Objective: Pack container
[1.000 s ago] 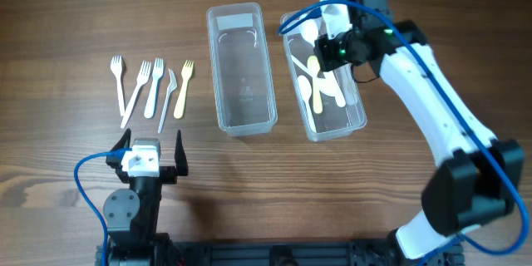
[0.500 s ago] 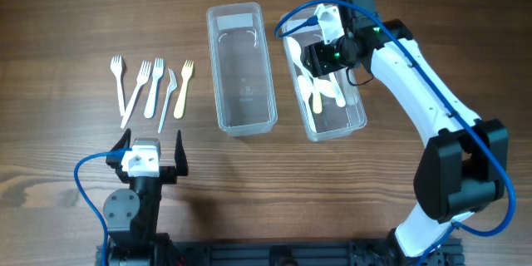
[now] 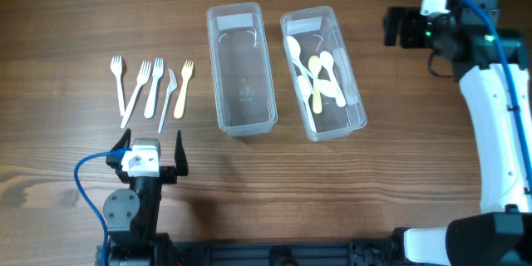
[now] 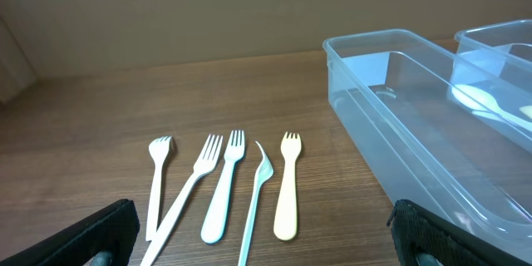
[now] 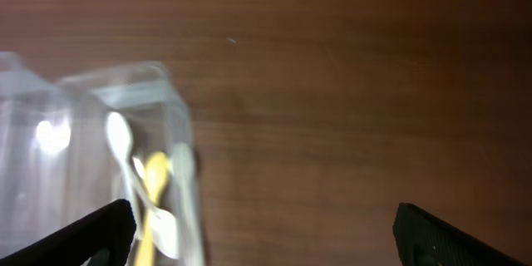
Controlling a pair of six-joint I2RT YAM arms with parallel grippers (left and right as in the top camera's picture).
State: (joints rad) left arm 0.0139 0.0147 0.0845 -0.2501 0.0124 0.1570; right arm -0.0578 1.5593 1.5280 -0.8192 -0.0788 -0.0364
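Two arms: one based at the bottom left of the overhead frame, one running up the right edge.
Left gripper [image 3: 151, 143]: low in the frame, just above its base. Fingers [image 4: 91, 237] stand wide apart with nothing between them. It sits over bare table [image 3: 66, 17], short of the forks.
Forks [image 3: 156, 87]: five lie flat on the table in a row, left of centre, handles toward the bottom edge. Four are white. The rightmost, the yellow fork [image 3: 184, 87], lies nearest the containers. One long white fork slants across the row, and the fork beside the yellow one lies on its side.
Empty container [image 3: 243, 83]: clear, rectangular, upright, at centre frame just right of the forks, with nothing inside.
Spoon container [image 3: 339, 120]: same clear type, just right of the empty one and slightly angled; the two sit close, contact unclear.
Spoons [image 3: 316, 75]: several, white and yellow, overlap inside the spoon container, mostly in its middle and lower part.
Right gripper [image 3: 399, 29]: upper right of the frame, clear of the spoon container, over bare wood. Fingers [image 5: 91, 233] are spread fully apart and hold nothing.
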